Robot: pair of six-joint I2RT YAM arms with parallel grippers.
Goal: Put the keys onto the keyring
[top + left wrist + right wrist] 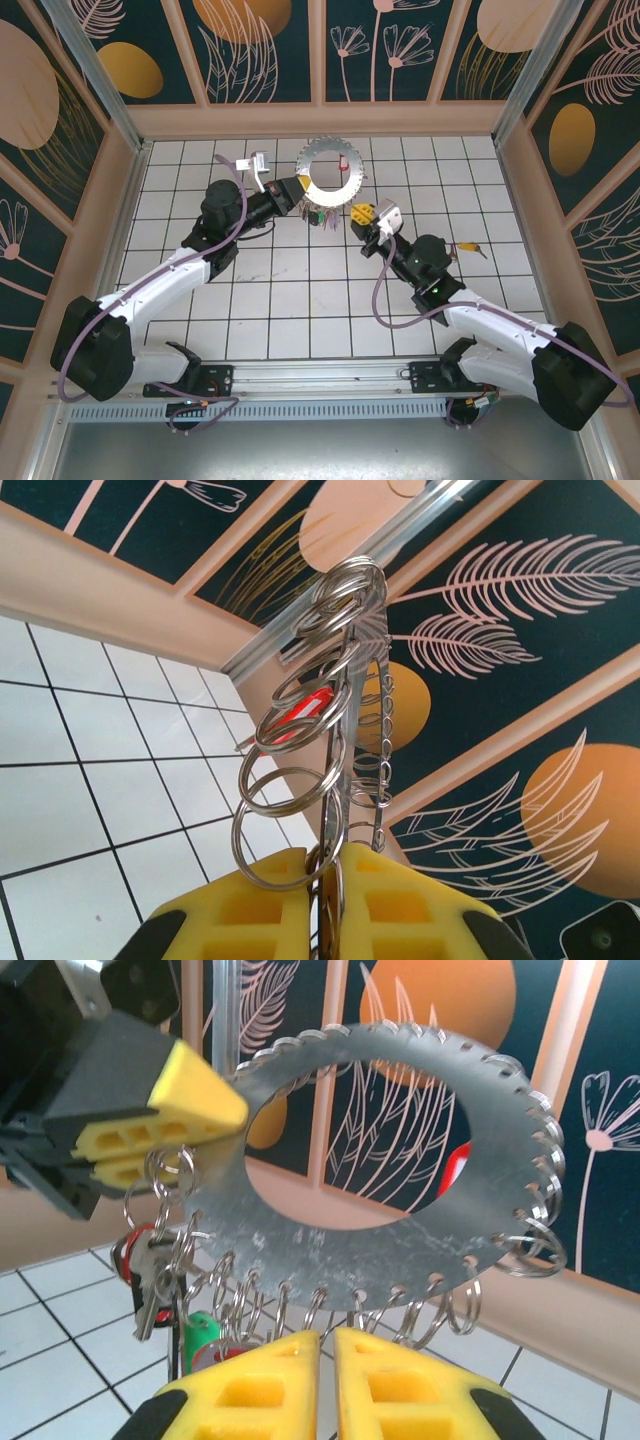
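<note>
**Threading step, ring presented.** My left end effector (320, 880) pinches the rim of the keyring (330, 172) and holds it off the tabletop (300, 300), near the middle of the far edge. Keys (150, 1270) hang from its lower loops. My right end effector (325, 1360) sits just below, pads nearly together; I cannot tell whether they nip a loop. A yellow-tagged key (470, 247) lies loose toward the right edge. The next move is probably to work on the ring with both end effectors. My own pads hide the lowest loops.

Silvery keyring (300, 1250); red tag (455, 1165), possibly green tag (203, 1335); white-tiled table (300, 300).
</note>
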